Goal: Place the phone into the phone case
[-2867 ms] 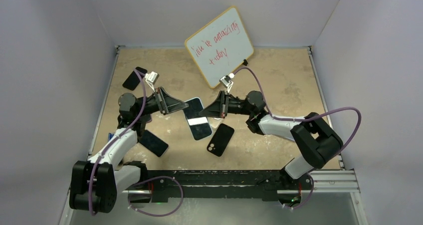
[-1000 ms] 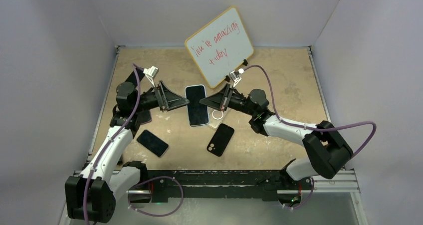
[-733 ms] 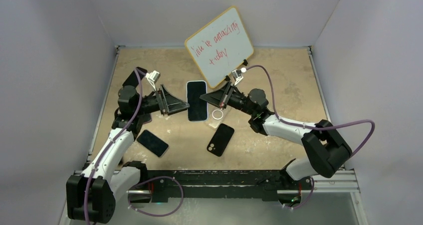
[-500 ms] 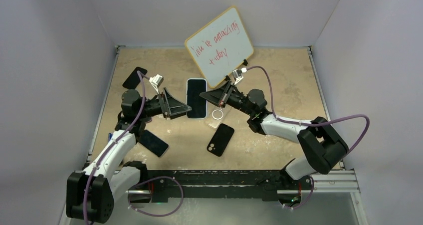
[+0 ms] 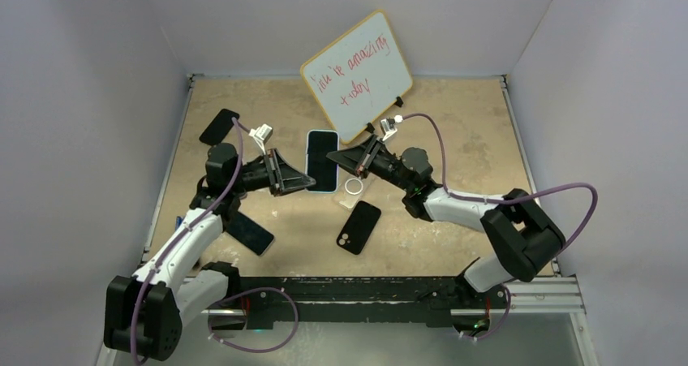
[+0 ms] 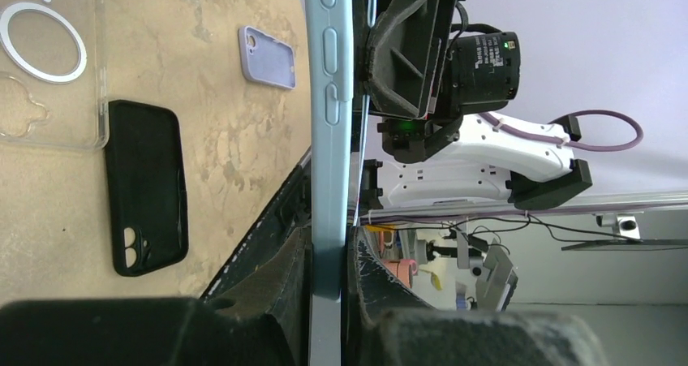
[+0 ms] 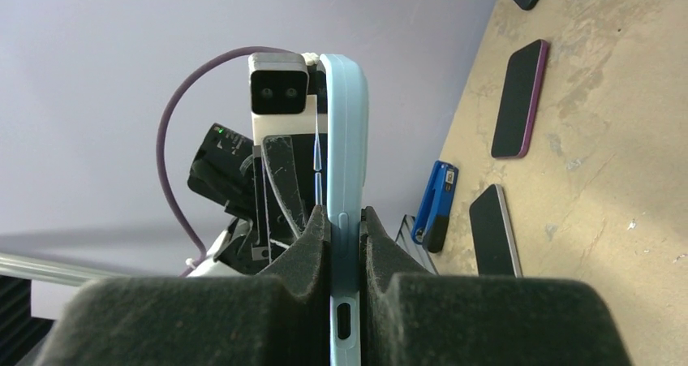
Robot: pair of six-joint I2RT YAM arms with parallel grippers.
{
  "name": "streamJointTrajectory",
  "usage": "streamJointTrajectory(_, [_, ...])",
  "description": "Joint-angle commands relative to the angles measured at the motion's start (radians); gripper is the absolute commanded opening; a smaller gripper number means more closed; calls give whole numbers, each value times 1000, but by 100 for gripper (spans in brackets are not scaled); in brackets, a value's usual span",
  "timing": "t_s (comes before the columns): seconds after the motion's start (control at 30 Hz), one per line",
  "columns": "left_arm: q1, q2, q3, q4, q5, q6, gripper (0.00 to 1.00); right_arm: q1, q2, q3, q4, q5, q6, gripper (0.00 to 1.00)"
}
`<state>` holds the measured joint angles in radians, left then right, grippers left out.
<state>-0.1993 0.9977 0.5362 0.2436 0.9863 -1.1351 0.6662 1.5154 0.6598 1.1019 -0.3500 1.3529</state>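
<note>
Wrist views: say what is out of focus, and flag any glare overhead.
Left wrist: left gripper's pads dark and soft, phone edge crisp. Right wrist: right gripper's pads soft too, phone sharp. Top external: even light, whiteboard legible, no glare.

Count it up, four phones: blue-edged phone [image 5: 321, 161], upper-left phone [image 5: 219, 127], lower-left phone [image 5: 250, 233], purple-edged phone [image 7: 519, 98]. Four cases: clear case [image 5: 357, 197], black case [image 5: 359, 226], lavender case [image 6: 268, 56], light-blue case. One whiteboard [image 5: 357, 74].

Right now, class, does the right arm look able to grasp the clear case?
Probably not yet: the clear case lies uncovered close by, but the right claw is shut on the phone.
</note>
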Motion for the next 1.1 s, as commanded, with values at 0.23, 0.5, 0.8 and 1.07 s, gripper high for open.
streamJointTrajectory(0.23, [3,-5,71,-96,-48,55,18,-4,-118,34,-58,-32,-103,0])
streamJointTrajectory(0.5, [4,-22,67,90,-51,-14,49,-3,-158,-4,-59,-103,-113,0])
streamJointTrajectory(0.8, [4,52,48,152,-62,18,44,-3,-180,-23,-110,-156,-135,0])
streamJointTrajectory(1.07, [4,97,-6,241,-64,0,6,-3,-170,-47,-135,-159,-153,0])
